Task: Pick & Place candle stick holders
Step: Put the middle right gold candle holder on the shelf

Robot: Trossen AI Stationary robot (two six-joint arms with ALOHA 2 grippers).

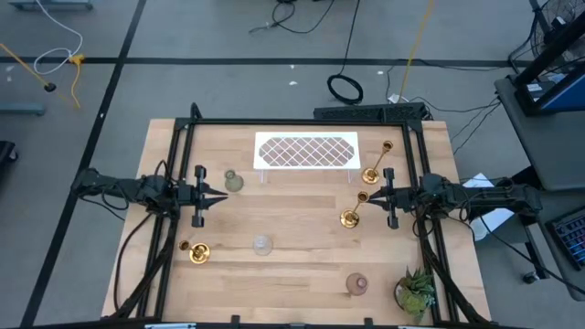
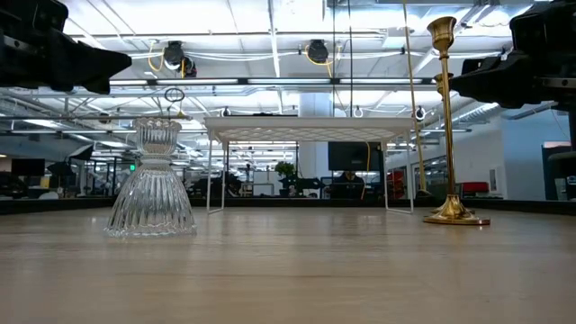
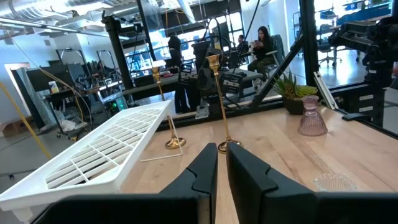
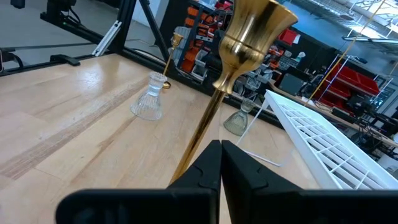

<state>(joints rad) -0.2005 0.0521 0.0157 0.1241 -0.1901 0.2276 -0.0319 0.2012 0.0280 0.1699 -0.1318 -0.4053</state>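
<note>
Two tall gold holders stand upright on their round bases right of centre, one (image 1: 375, 164) by the tray's right end and one (image 1: 355, 208) nearer. The short gold holder (image 1: 198, 251) stands near left. The greenish glass one (image 1: 233, 181), the clear one (image 1: 262, 244) and the pinkish one (image 1: 356, 284) stand apart on the table. My left gripper (image 1: 218, 194) is shut and empty, beside the greenish glass. My right gripper (image 1: 375, 195) is shut, its tips right at the nearer tall holder's upper stem (image 4: 205, 124). My right gripper comes level from the table's right side, and its shut fingertips (image 4: 208, 158) are right beside the nearer tall holder's stem, below its cup (image 4: 252, 28). I cannot tell whether they touch it. The holder stands upright on the table.
A white lattice tray (image 1: 306, 151) on thin legs stands at the far middle. A small potted plant (image 1: 416, 291) sits at the near right corner. Black frame rails (image 1: 174, 164) run along the table's left and right sides.
</note>
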